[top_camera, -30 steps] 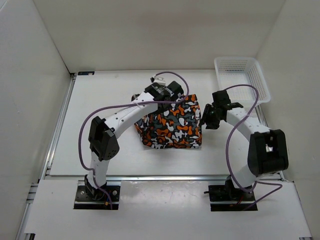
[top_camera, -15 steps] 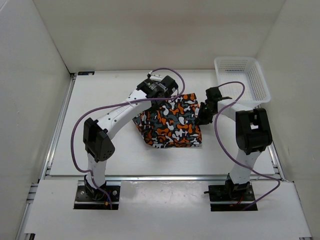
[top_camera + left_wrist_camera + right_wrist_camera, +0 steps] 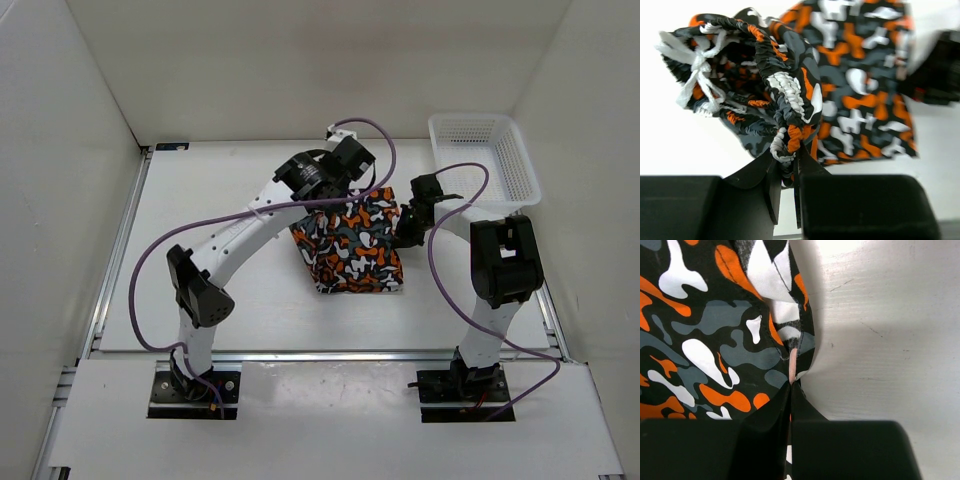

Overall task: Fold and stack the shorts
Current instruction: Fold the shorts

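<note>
The left gripper (image 3: 786, 167), clamped on the waistband (image 3: 790, 95), has swung it toward the bench's right edge, narrowing the soft orange-grey-black camouflage shorts (image 3: 358, 255) mid-bench, whose right hem the closed right gripper (image 3: 791, 388) pins: the fold looks underway.

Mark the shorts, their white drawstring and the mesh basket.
shorts (image 3: 355, 250): top external view, middle of the folded camouflage panel.
drawstring (image 3: 697, 67): left wrist view, the white knot at the waistband.
basket (image 3: 520, 160): top external view, its right mesh wall.

The left claw (image 3: 786, 172) has dragged the gathered waistband of the shorts (image 3: 358, 250) rightward, narrowing the bundle.
</note>
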